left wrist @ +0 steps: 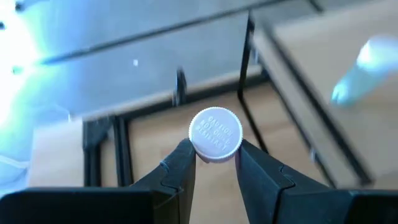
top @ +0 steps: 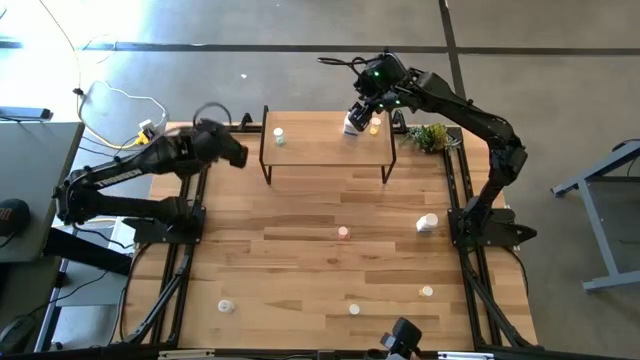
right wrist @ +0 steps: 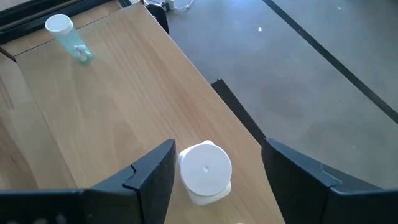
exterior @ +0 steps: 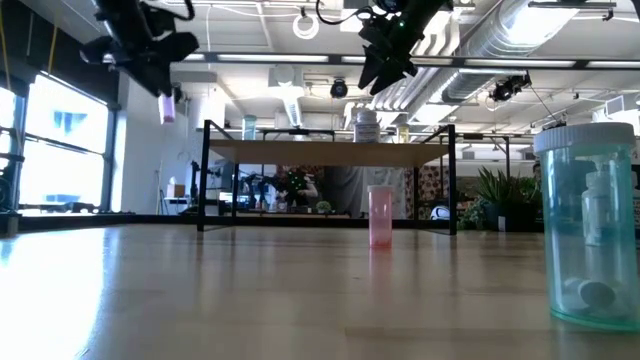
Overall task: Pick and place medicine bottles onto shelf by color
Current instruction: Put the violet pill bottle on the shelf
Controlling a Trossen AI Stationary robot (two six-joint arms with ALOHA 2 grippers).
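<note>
While the left gripper (top: 237, 152) hangs in the air just off the shelf's (top: 325, 152) left end, over the far-left part of the tabletop (top: 300, 260), its jaws are pinched tight on a small pink bottle (exterior: 167, 108) with a white cap (left wrist: 215, 134). Step in hand looks like carry-to-shelf for that bottle. Next move probably calls for a short travel right over the shelf's left edge, then a lowering onto bare wood. A greenish bottle (top: 279, 135) stands near the shelf's left end, so the pink one likely needs its own spot clear of it, and the black leg (top: 265, 150) at that end is the thing to avoid clipping.

Shelf middle is bare, plenty of room there.

At the shelf's right end, far edge, the right gripper (top: 362, 108) sits above a larger white bottle (right wrist: 204, 169), jaws spread wide on either side of it, holding nothing. A small yellowish bottle (top: 375, 126) stands just beside. The white bottle is close to the shelf's edge, so any nudge could tip it off. A plant (top: 428, 136) sits off the shelf's right end.

Loose bottles remain on the tabletop: a pink one (top: 343, 232) mid-table, a white one (top: 427, 223) standing toward the right edge, and three more near the front edge (top: 352, 309).
</note>
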